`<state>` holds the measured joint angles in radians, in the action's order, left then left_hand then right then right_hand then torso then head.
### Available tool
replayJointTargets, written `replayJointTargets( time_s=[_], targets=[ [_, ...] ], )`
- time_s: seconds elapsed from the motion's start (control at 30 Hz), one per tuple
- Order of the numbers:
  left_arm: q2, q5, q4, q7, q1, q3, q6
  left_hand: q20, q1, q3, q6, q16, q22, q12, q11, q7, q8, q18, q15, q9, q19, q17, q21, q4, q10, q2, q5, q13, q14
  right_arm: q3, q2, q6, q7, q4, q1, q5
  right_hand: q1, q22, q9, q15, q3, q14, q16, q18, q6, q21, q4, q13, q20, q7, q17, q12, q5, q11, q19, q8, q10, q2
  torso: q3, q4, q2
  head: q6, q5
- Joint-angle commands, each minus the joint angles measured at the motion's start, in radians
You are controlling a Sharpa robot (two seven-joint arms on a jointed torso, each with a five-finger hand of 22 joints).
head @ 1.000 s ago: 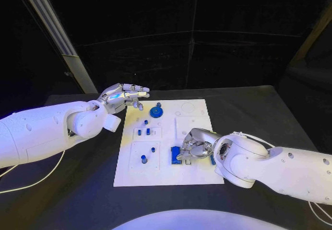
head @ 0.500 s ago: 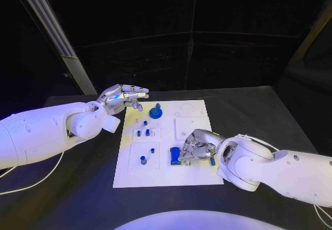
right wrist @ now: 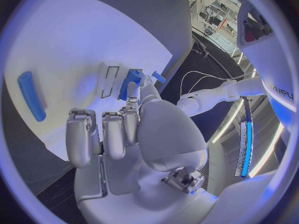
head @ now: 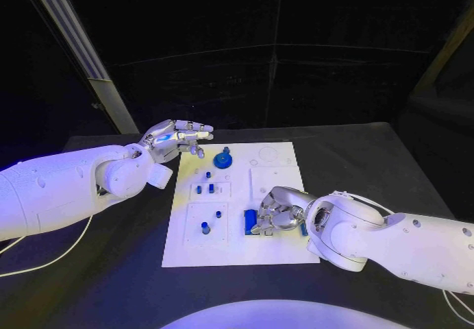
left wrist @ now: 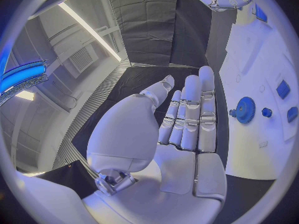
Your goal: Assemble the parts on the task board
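Parts first: a blue block lies on the board right at the right hand's fingertips, touching or nearly so. That hand is curled down over it, probably to pin it or nudge it into its seat, but whether it's actually clamped on the piece I honestly cannot tell; from the wrist view the fingers are bent in with the thumb reaching toward a small blue piece. A blue rod lies off past those fingers on the board, untouched.

Just beyond the left hand sits a blue gear, near but clearly apart. That hand hovers off the board's far corner, fingers nearly straight and close together with nothing in them, so I'd guess it's parked out of the way. A few small pegs lie between the two hands.
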<state>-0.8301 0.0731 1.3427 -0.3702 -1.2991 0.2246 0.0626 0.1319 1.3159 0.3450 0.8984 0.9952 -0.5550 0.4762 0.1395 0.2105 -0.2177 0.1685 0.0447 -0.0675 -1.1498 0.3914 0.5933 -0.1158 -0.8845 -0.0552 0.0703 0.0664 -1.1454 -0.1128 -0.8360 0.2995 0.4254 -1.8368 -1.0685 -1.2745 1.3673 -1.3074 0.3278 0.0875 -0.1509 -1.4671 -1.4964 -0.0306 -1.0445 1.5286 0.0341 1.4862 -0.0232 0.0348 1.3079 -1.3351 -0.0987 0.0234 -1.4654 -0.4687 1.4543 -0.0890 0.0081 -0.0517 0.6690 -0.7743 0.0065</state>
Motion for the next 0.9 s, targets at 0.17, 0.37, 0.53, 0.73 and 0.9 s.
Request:
replayJointTargets(
  time_s=[0.17, 0.37, 0.53, 0.73, 0.9],
  targets=[
    [-0.001, -0.001, 0.001, -0.005, -0.001, -0.001, 0.011, 0.007, -0.004, -0.007, -0.005, 0.004, 0.001, 0.007, -0.002, 0.002, -0.006, 0.014, 0.000, -0.001, -0.001, -0.001, -0.004, 0.001, 0.009, 0.004, 0.004, 0.001, 0.010, 0.000, 0.012, -0.013, 0.049, 0.004, -0.001, -0.040, 0.001, -0.211, 0.009, 0.009, 0.002, -0.074, 0.000, 0.015, -0.018, 0.000, -0.009, -0.074, 0.003, -0.005, 0.110, -0.005, 0.006, 0.017, -0.066, -0.016, 0.035, -0.006, -0.0003, 0.0011, 0.000, -0.001, 0.001],
    [-0.002, -0.001, 0.002, -0.004, -0.002, -0.001, 0.012, 0.007, -0.004, -0.007, -0.005, 0.004, 0.001, 0.007, -0.002, 0.002, -0.006, 0.014, 0.000, -0.001, -0.001, -0.001, -0.004, 0.001, 0.009, 0.004, 0.004, 0.001, 0.010, 0.000, 0.005, 0.018, 0.090, 0.010, -0.001, -0.066, -0.005, -0.214, 0.018, 0.013, 0.007, -0.075, -0.002, 0.016, -0.022, 0.003, -0.004, -0.071, 0.007, -0.011, 0.112, -0.009, -0.003, 0.022, -0.068, -0.026, 0.038, -0.019, 0.0008, -0.0007, -0.001, 0.000, 0.003],
    [-0.003, -0.001, 0.002, -0.003, -0.002, -0.001, 0.012, 0.007, -0.004, -0.007, -0.005, 0.004, 0.001, 0.007, -0.002, 0.002, -0.006, 0.014, 0.000, -0.001, -0.001, -0.001, -0.004, 0.001, 0.009, 0.004, 0.004, 0.001, 0.010, 0.000, -0.003, 0.003, 0.078, 0.009, -0.001, -0.064, -0.007, -0.215, 0.021, 0.015, 0.007, -0.075, -0.002, 0.016, -0.022, 0.003, -0.004, -0.071, 0.008, -0.012, 0.114, -0.009, -0.004, 0.023, -0.069, -0.029, 0.039, -0.020, 0.0012, -0.0004, 0.000, 0.000, 0.003],
    [-0.003, -0.001, 0.001, -0.006, -0.001, -0.001, 0.009, 0.007, -0.004, -0.007, -0.005, 0.004, 0.001, 0.007, -0.002, 0.002, -0.006, 0.014, 0.000, -0.001, -0.001, -0.001, -0.004, 0.001, 0.009, 0.004, 0.004, 0.001, 0.010, 0.000, -0.015, -0.037, 0.001, -0.002, -0.001, -0.017, -0.029, -0.210, 0.027, 0.014, -0.011, -0.074, 0.001, 0.015, -0.008, 0.000, 0.003, -0.075, 0.010, -0.006, 0.108, -0.001, 0.004, 0.020, -0.065, -0.031, 0.036, 0.004, 0.0021, -0.0002, 0.000, -0.001, 0.003],
    [-0.004, -0.001, -0.001, -0.010, -0.001, -0.001, 0.004, 0.008, -0.002, -0.008, -0.008, 0.005, 0.002, 0.010, -0.002, 0.002, -0.010, 0.014, 0.000, -0.001, -0.001, -0.003, -0.004, -0.001, 0.011, 0.005, 0.004, 0.001, 0.011, 0.000, -0.044, -0.045, -0.064, -0.018, -0.001, 0.024, -0.065, -0.195, 0.019, -0.004, -0.042, -0.072, 0.007, 0.010, 0.052, -0.013, 0.022, -0.090, -0.002, 0.023, 0.096, 0.025, -0.006, -0.004, -0.053, 0.003, 0.022, 0.030, 0.0006, -0.0005, -0.001, 0.001, 0.003]
  ],
)
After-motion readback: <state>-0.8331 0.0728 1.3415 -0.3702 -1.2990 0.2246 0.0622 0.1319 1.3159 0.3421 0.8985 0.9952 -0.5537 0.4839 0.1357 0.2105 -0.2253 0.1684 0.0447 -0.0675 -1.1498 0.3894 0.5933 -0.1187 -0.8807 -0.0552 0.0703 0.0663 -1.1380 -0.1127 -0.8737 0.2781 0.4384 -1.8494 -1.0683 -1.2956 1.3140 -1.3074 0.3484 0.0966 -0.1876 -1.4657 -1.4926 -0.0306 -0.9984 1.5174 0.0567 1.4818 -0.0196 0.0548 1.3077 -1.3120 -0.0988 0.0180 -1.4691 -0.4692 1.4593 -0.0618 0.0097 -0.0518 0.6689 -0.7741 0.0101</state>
